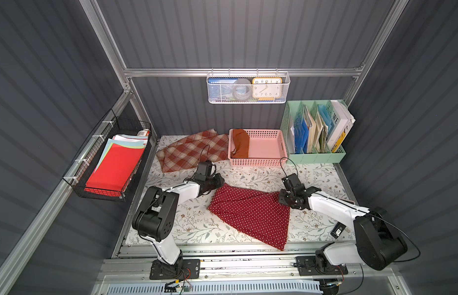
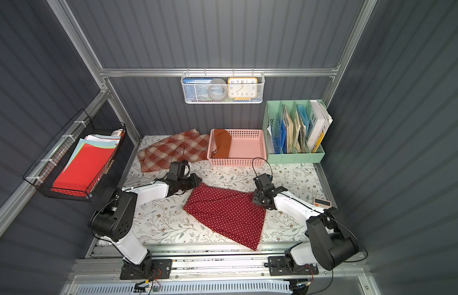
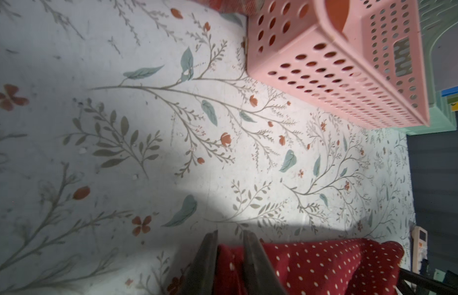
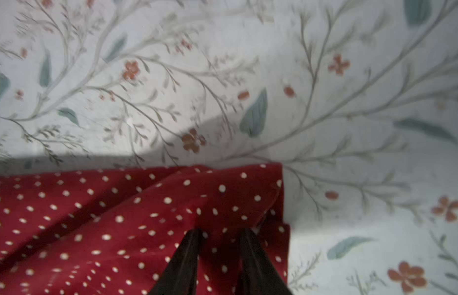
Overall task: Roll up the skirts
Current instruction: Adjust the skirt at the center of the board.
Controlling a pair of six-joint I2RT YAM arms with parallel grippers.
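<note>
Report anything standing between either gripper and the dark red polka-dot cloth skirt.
Nothing visible does. The left gripper and right gripper are both at the dark red polka-dot cloth skirt, one at each far corner, with its cloth showing between their fingers.

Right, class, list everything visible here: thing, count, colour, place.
polka-dot skirt: one, dark red, table centre.
plaid skirt: one, red-cream, back left.
orange skirt: one, rust, in pink basket.
pink basket: one, pink, back centre.
file organiser: one, mint, back right.
mesh basket: one, white, back rail.
clock: one, yellow, in mesh basket.
wire basket: one, black, left wall.
paper sheets: stack, red topmost, wire basket.
small device: one, pinkish, right table edge.
table: one, floral white.
left pincer: one, black, at polka-dot skirt's corner.
right pincer: one, black, at its other corner.
</note>
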